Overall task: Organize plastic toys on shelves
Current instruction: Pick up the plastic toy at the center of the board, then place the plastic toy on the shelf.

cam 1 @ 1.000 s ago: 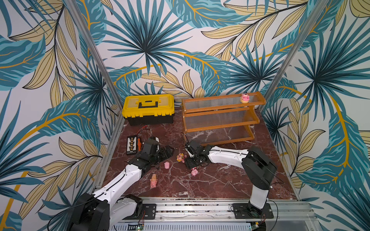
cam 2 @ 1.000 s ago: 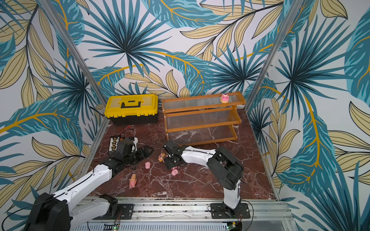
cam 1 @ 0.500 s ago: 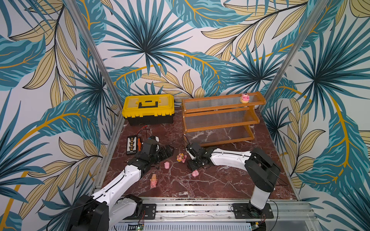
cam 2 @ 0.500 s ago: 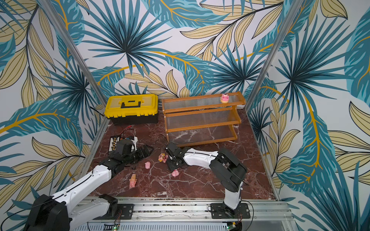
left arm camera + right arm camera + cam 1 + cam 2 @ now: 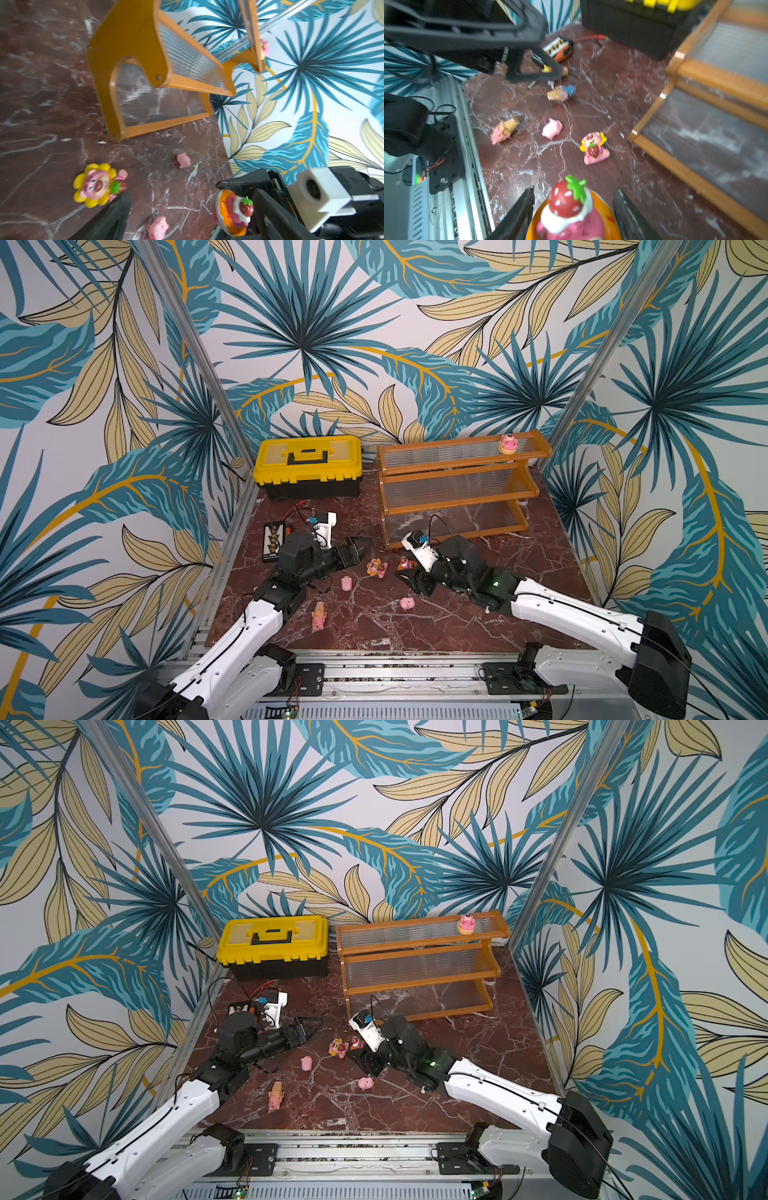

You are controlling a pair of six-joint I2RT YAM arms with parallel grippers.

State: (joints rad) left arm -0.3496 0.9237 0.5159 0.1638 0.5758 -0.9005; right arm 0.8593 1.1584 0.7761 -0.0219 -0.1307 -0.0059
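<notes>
Pink strawberry figurine [image 5: 569, 207] gripped; pickup step in hand.
Right pincer [image 5: 573, 194] is half-closed, jaws against the toy's orange base, low centre of the right wrist view. Left pincer [image 5: 360, 546] is spread wide and empty. Next, likely: pass toy to left pincer, bound for shelves [image 5: 453, 503] right of centre in both top views.

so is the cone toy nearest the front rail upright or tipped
tipped: the cone toy lies flat on its side on the marble table
</notes>
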